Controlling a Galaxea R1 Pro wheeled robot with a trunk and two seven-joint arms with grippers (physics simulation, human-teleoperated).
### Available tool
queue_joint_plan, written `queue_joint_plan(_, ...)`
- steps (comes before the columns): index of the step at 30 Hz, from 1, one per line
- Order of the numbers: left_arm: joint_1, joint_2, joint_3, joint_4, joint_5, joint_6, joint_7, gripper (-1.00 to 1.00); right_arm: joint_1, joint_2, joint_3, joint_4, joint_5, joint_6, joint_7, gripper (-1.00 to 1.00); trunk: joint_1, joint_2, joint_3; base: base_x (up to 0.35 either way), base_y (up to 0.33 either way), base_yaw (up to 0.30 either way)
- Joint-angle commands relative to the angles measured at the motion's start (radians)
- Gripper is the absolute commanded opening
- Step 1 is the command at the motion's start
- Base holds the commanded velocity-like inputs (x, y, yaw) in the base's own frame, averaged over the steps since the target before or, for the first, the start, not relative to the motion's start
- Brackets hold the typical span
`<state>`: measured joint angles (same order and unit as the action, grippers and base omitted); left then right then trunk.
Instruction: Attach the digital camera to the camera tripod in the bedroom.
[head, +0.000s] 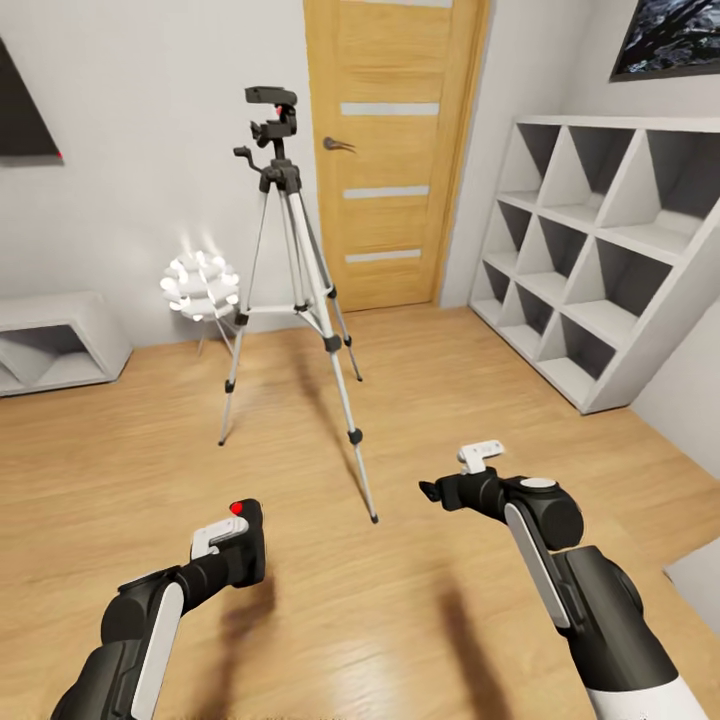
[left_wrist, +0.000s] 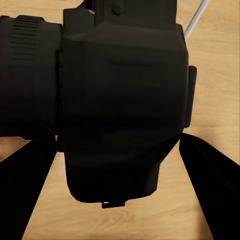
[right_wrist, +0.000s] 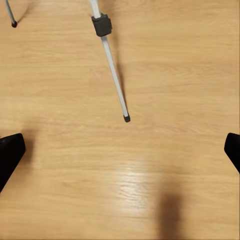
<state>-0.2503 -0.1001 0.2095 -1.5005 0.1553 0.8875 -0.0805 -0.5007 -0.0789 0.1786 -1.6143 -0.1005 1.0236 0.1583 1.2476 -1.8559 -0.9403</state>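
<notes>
The digital camera is clamped in the left gripper at the lower left of the head view. The camera tripod stands upright above centre-left, its head high above the camera. The right gripper is spread wide and empty.

A wooden door with a dark handle fills the upper middle. A white shelf unit with slanted compartments stands at the right. A glowing white ball lamp sits left of centre, beside a low grey bench at the left edge. Light wood floor covers the lower half.
</notes>
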Motion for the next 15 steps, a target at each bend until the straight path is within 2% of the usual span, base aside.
queue_joint_plan(1, -0.001, -0.001, 0.003, 0.000, 0.002, 0.005, -0.004, -1.00, -0.001, -0.001, -0.002, -0.001, -0.010, 0.005, -0.006, 1.00, -0.004, 0.007, 0.002, 0.000, 0.000, 0.239)
queue_joint_plan(7, -0.001, -0.001, 0.003, 0.000, 0.001, 0.005, -0.003, -1.00, -0.007, -0.003, -0.026, -0.001, -0.010, 0.011, -0.005, 1.00, -0.027, 0.049, 0.017, 0.000, 0.000, 0.233)
queue_joint_plan(15, -0.001, -0.001, 0.002, 0.001, 0.000, 0.005, -0.002, -1.00, -0.020, -0.004, -0.035, -0.001, -0.010, 0.024, -0.005, 1.00, -0.058, 0.105, 0.038, 0.000, 0.000, 0.226)
